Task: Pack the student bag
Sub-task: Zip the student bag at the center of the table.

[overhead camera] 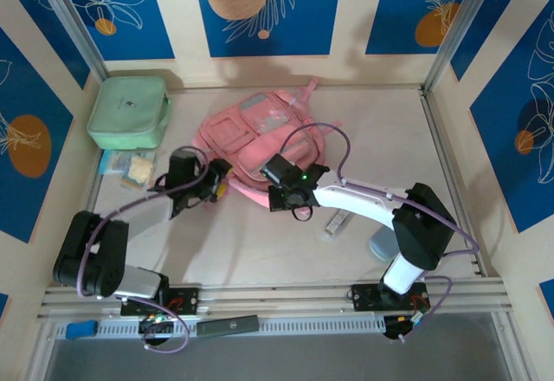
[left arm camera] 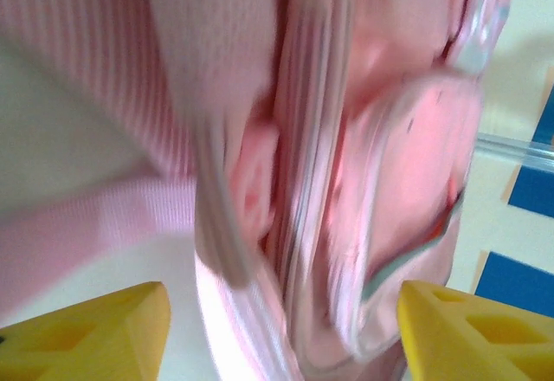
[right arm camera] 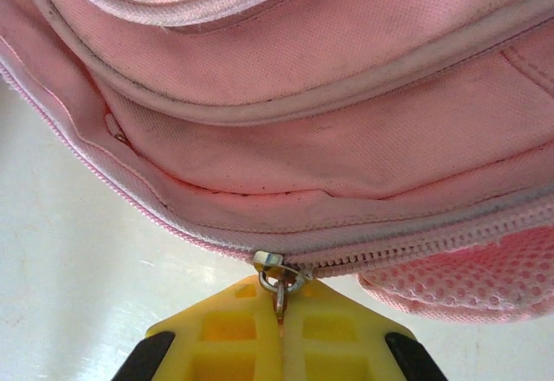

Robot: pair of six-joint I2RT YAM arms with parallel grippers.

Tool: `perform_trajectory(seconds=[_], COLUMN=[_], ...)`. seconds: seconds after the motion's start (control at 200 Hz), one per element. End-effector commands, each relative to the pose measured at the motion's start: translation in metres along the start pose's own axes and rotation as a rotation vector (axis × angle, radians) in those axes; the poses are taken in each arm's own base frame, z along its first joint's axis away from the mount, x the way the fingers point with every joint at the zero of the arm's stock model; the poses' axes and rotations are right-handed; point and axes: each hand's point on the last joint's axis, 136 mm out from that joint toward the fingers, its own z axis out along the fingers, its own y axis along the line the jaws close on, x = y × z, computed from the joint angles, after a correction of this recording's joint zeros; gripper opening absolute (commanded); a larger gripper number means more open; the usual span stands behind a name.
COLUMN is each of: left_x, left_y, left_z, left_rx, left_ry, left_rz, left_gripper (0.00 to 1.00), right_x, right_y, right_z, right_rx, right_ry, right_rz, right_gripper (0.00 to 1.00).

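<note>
Student bag: the pink student bag lay flat on the table, in the middle and toward the back wall, with a strap trailing along its near edge.
Left gripper: the left gripper sat at the bag's near-left corner. Its yellow fingers were spread wide with nothing clamped, and blurred pink fabric lay between them.
Right gripper: the right gripper met the bag's near edge, jaws pressed together on the zipper pull.
Mint-green case: the mint-green case stood in the back-left corner, left of the bag and apart from it.
Packets: small flat packets lay just in front of the case, beside the left gripper.
Slim pale thing: a slim pale thing lay just beside the right arm's white link. What it was could not be told.
Grey-blue round thing: a grey-blue round thing was partly hidden by the right arm's elbow.
Right wrist view: it gave the zip teeth, the metal slider and a mesh pocket, all too small to read from above.
Top view: it gave the layout of the case, the packets and the loose things around the bag.
</note>
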Motion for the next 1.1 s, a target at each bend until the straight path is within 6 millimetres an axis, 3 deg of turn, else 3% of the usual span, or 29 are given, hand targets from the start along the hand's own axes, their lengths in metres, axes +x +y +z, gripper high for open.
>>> perform_trajectory(seconds=[0.0,0.175,0.295,0.48,0.57,0.745,0.86,1.02,1.06,1.095], left_x=[0.026,0.066,0.078,0.073,0.068,0.052,0.036,0.004,-0.001,-0.006], left_y=[-0.01,-0.02,-0.015,-0.014,-0.015,-0.005,0.009,0.028,0.023,0.022], left_z=[0.003,0.021,0.034,0.048,0.048,0.026,0.003,-0.035,-0.038,-0.041], left_rx=[0.027,-0.006,-0.042,-0.089,-0.114,-0.156,-0.187,-0.216,-0.189,-0.19], left_ry=[-0.033,-0.022,-0.038,-0.078,-0.115,-0.187,-0.189,-0.121,-0.079,-0.061], left_rz=[-0.029,-0.059,-0.097,-0.107,-0.094,-0.043,0.002,0.09,0.128,0.124], left_gripper=[0.73,0.76,0.73,0.55,0.37,0.0,0.0,0.0,0.0,0.0], right_x=[0.004,0.005,0.004,0.003,0.003,0.002,0.009,0.025,0.026,0.024], right_y=[0.003,0.004,0.006,0.008,0.007,-0.013,-0.04,-0.094,-0.1,-0.092], right_z=[0.001,0.004,0.003,0.004,0.005,0.0,-0.008,-0.013,-0.014,-0.013], right_rx=[-0.02,-0.025,-0.031,-0.022,-0.012,0.089,0.191,0.254,0.277,0.256], right_ry=[0.023,0.022,0.021,0.01,0.015,0.013,0.03,0.089,0.085,0.08], right_rz=[-0.018,-0.024,-0.021,-0.034,-0.041,-0.057,-0.067,0.025,0.008,-0.038], right_gripper=[0.0,0.0,0.0,0.0,0.0,0.0,0.0,0.0,0.0,0.0])
